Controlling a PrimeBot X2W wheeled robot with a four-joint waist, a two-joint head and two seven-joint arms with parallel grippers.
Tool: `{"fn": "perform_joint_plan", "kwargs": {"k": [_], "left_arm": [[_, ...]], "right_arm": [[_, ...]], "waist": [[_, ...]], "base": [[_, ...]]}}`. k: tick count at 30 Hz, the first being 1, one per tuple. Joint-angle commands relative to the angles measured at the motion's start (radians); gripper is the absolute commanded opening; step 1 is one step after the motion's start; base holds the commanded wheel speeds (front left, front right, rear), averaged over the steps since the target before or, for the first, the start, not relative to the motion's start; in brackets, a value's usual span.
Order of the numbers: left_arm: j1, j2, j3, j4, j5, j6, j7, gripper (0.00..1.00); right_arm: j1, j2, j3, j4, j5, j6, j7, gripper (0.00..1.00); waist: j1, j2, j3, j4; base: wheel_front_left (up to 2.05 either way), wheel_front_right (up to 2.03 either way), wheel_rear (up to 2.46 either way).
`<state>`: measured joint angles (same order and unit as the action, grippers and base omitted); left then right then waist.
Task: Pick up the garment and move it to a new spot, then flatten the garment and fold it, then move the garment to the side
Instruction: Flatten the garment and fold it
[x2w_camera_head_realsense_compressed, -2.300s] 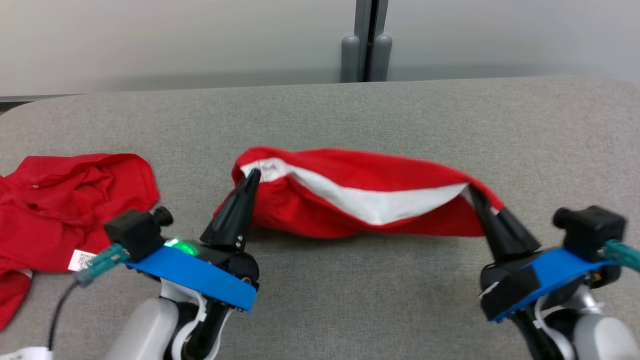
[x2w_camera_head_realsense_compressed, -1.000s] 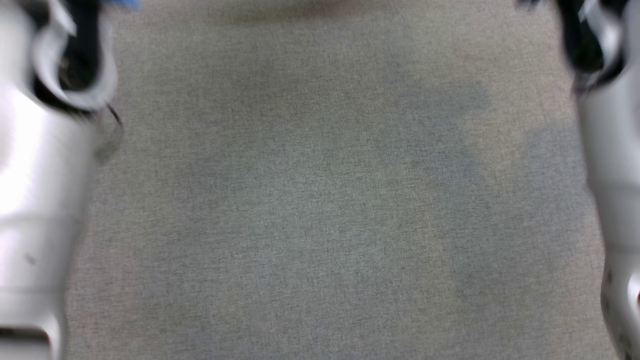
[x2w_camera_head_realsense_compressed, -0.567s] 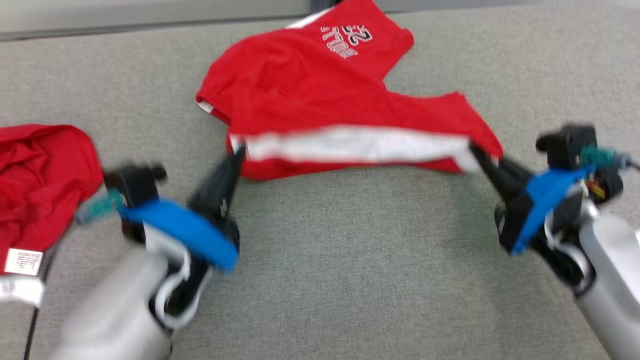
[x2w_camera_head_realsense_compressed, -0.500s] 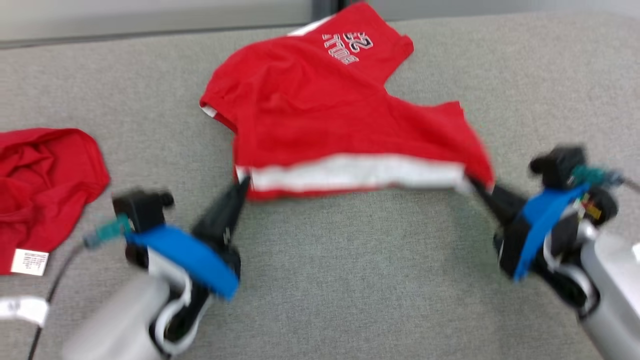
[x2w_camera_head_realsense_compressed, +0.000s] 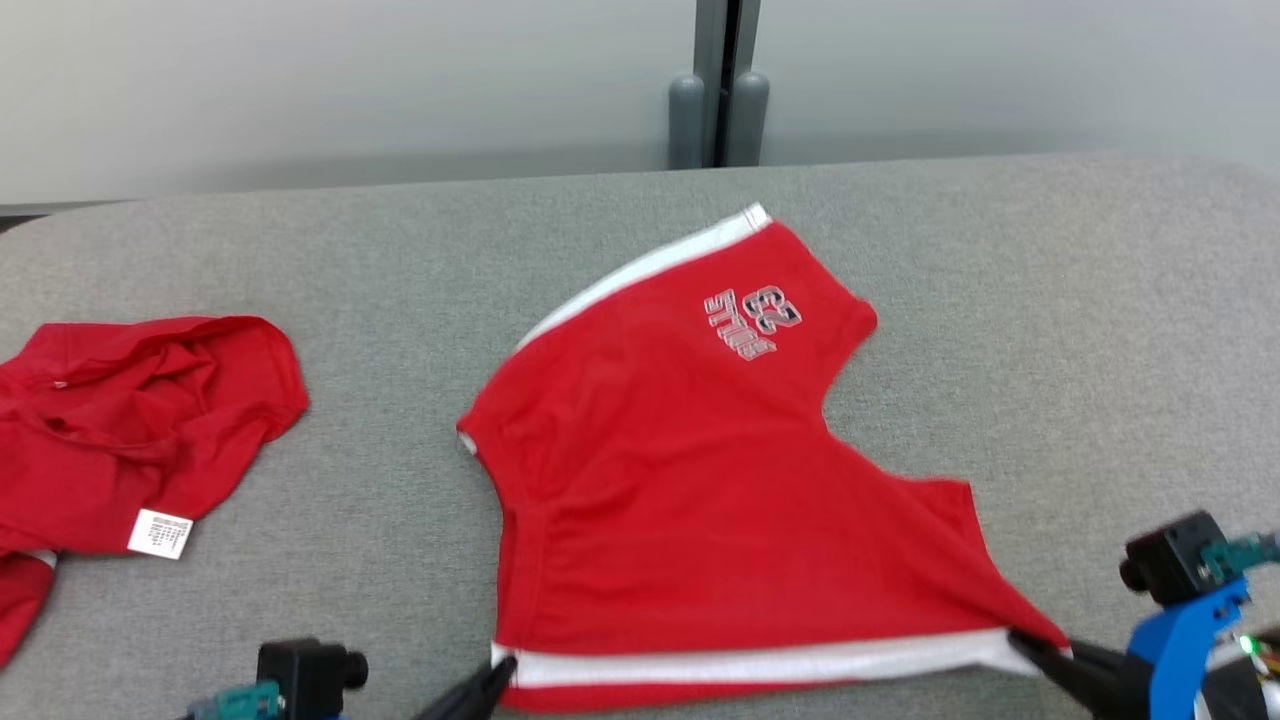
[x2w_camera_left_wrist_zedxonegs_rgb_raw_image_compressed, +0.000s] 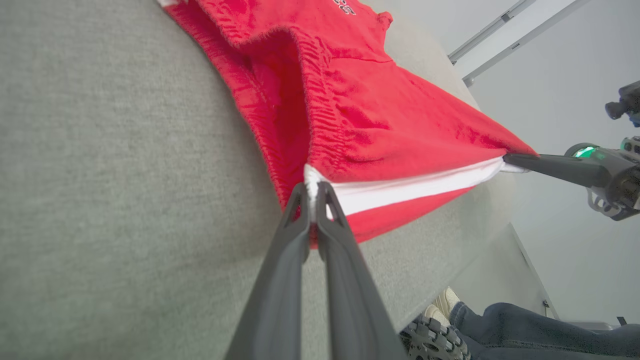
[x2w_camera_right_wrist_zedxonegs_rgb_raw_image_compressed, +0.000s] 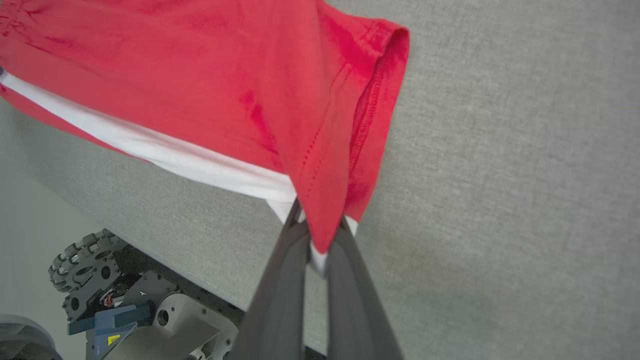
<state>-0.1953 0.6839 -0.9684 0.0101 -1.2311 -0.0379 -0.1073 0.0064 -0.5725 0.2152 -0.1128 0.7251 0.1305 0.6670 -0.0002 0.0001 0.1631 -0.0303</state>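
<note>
I am holding the red shorts (x2w_camera_head_realsense_compressed: 700, 480) by their white side stripe, close to the near edge of the grey table (x2w_camera_head_realsense_compressed: 1050, 300). My left gripper (x2w_camera_left_wrist_zedxonegs_rgb_raw_image_compressed: 312, 192) is pinching the stripe's left corner, its fingers pressed together on the cloth. My right gripper (x2w_camera_right_wrist_zedxonegs_rgb_raw_image_compressed: 320, 235) is clamping the right corner in the same way, with red fabric draping over its tips. The stripe is running taut between the two grippers, along the table's near edge. The rest of the shorts is lying spread on the table top, reaching toward its far edge, and the leg with the printed number (x2w_camera_head_realsense_compressed: 752, 320) is pointing that way. A second red garment (x2w_camera_head_realsense_compressed: 130, 430) is lying crumpled at the table's left end, well apart from the shorts, with its white label (x2w_camera_head_realsense_compressed: 160, 532) facing up. Beyond the table's near edge, I am seeing a person's shoe (x2w_camera_left_wrist_zedxonegs_rgb_raw_image_compressed: 440, 330) and trouser leg (x2w_camera_left_wrist_zedxonegs_rgb_raw_image_compressed: 525, 325) through the left wrist camera. The right wrist camera is showing me the robot's wheeled base (x2w_camera_right_wrist_zedxonegs_rgb_raw_image_compressed: 85, 270) under that same edge.
</note>
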Motion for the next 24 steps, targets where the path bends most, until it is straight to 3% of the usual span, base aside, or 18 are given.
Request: {"fn": "perform_joint_plan", "kwargs": {"k": [1,6,10,15,24], "left_arm": [[0.051,0.034,0.000,-0.060,-0.033,0.023,0.011,0.00],[0.132,0.115,0.012,-0.225,-0.099,0.080,0.028,0.00],[0.125,0.128,0.034,-0.290,-0.113,0.075,0.016,0.00],[0.032,0.047,0.063,-0.264,-0.104,0.052,0.006,0.00],[-0.162,-0.144,0.131,-0.044,-0.101,0.056,-0.036,0.00]], "right_arm": [[0.085,0.040,-0.068,-0.053,-0.016,0.000,0.065,0.00],[0.227,0.150,-0.232,-0.241,-0.078,0.000,0.221,0.00],[0.209,0.191,-0.279,-0.345,-0.134,0.000,0.249,0.00],[0.069,0.182,-0.241,-0.352,-0.151,0.000,0.207,0.00],[-0.284,0.123,-0.108,-0.152,-0.096,0.000,0.138,0.00]], "waist": [[0.0002,-0.0001,-0.022,0.013],[0.0002,-0.0001,-0.025,0.017],[0.0002,-0.0001,-0.018,0.030],[0.0002,-0.0001,0.003,0.048],[0.0002,-0.0001,0.092,0.097]], "base": [[0.00,0.00,0.00],[0.00,0.00,0.00],[0.00,0.00,0.00],[0.00,0.00,0.00],[0.00,0.00,0.00]]}}
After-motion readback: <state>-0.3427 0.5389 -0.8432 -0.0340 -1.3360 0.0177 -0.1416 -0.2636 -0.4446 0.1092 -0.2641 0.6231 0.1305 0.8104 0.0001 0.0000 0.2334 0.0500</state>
